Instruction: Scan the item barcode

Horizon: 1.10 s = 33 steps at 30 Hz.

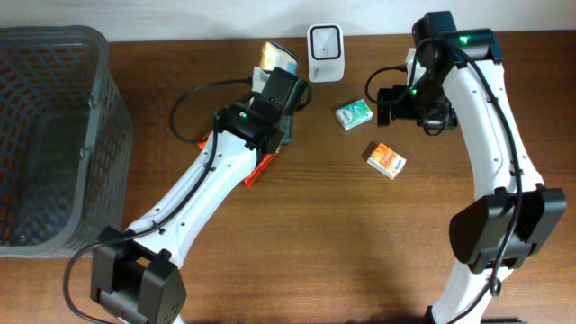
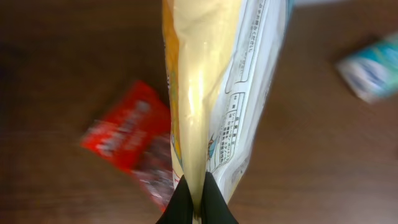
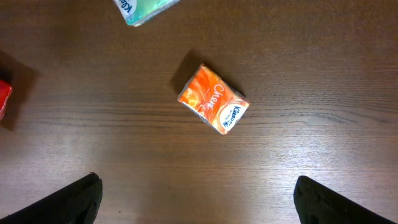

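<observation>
Overhead: my left gripper [image 1: 277,76] holds the packet [image 1: 275,56] just left of the scanner [image 1: 324,52], at the far side of the table. I judge the printed face should be turned squarely to the scanner's window. The basket [image 1: 54,135] stands well apart on the left.

Left wrist: my fingers [image 2: 180,205] pinch the packet's bottom seam, above a red pouch [image 2: 127,140].

Right wrist: my right gripper [image 3: 196,183] hangs open and empty over an orange pack [image 3: 213,98], a green pack [image 3: 143,7] beyond it. Neither blocks the scanner.
</observation>
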{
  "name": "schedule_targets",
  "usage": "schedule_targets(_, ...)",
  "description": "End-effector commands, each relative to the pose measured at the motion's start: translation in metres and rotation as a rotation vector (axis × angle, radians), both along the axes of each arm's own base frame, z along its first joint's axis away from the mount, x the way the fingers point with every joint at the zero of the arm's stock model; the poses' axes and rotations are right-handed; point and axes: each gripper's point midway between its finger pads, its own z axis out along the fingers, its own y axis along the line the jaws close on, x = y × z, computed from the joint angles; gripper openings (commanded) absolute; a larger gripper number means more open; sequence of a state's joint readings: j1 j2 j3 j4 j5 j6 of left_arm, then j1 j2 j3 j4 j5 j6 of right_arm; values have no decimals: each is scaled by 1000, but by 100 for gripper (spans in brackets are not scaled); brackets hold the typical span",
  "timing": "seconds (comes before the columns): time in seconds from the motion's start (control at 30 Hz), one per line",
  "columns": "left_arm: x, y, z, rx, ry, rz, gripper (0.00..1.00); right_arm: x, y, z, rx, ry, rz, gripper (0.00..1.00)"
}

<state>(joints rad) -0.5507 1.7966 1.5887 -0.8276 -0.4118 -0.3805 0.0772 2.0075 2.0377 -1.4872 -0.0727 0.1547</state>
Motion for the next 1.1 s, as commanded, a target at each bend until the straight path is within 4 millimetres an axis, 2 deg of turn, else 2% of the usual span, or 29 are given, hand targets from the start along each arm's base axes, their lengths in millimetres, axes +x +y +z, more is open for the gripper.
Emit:
schedule_targets(0.0, 23, 48, 47, 222, -236, 192, 0, 1, -4, 1, -5, -9, -10, 98)
schedule_targets(0.03, 26, 48, 50, 223, -259, 204, 0, 2, -4, 1, -4, -13, -10, 98)
schedule_targets(0.1, 34, 43, 38, 227, -255, 201, 0, 2, -4, 1, -4, -13, -11, 98)
schedule_targets(0.23, 38, 26, -20, 313, -150, 144, 0, 2, -4, 1, -4, -13, -11, 98)
schedule_targets(0.3, 34, 10, -49, 349, -104, 99, 0, 3, -6, 1, -3, -13, -23, 98)
schedule_targets(0.37, 22, -18, -73, 334, -47, 17, 1, 3, -21, 1, 5, -6, -97, 98)
schedule_targets(0.4, 16, -31, -79, 299, -21, -22, 5, 2, -27, 1, 31, 0, -124, 98)
schedule_targets(0.43, 12, -41, -82, 272, -5, -49, 11, 1, -32, 2, 54, 4, -141, 99)
schedule_targets(0.47, 6, -54, -87, 238, 16, -86, 23, -1, -42, 2, 88, 16, -174, 98)
schedule_targets(0.5, -3, -71, -92, 193, 48, -137, 27, -5, -53, 2, 108, 31, -198, 99)
schedule_targets(0.53, -11, -84, -96, 153, 74, -176, 43, -9, -62, 2, 108, 44, -224, 98)
schedule_targets(0.57, -17, -94, -99, 125, 95, -205, 69, -11, -66, 2, 108, 51, -236, 98)
schedule_targets(0.6, -23, -102, -101, 96, 118, -231, 78, -14, -70, 2, 110, 61, -246, 99)
schedule_targets(0.67, -30, -113, -92, 24, 163, -269, 80, -16, -62, 3, 153, 64, -197, 99)
schedule_targets(0.7, -31, -117, -72, -35, 181, -284, 80, -14, -55, 5, 198, 57, -170, 98)
schedule_targets(0.73, -27, -114, -50, -75, 177, -279, 81, -12, -46, 8, 255, 48, -158, 98)
schedule_targets(0.77, -20, -102, -24, -108, 159, -238, 81, -8, -35, 12, 312, 33, -148, 99)
schedule_targets(0.8, -13, -83, 0, -129, 139, -188, 80, -4, -25, 15, 354, 18, -132, 99)
schedule_targets(0.87, 0, -37, 30, -149, 107, -91, 82, 6, -4, 18, 386, -14, -111, 99)
schedule_targets(0.93, 5, 4, 36, -156, 117, 10, 82, 20, 22, 15, 401, -36, -155, 99)
schedule_targets(1.0, 10, 44, 33, -148, 144, 107, 82, 35, 45, 4, 375, -58, -245, 99)
schedule_targets(1.03, 9, 68, 31, -127, 151, 191, 82, 41, 53, -4, 346, -68, -310, 99)
schedule_targets(1.07, 7, 100, 30, -80, 149, 318, 87, 46, 67, -12, 333, -80, -353, 99)
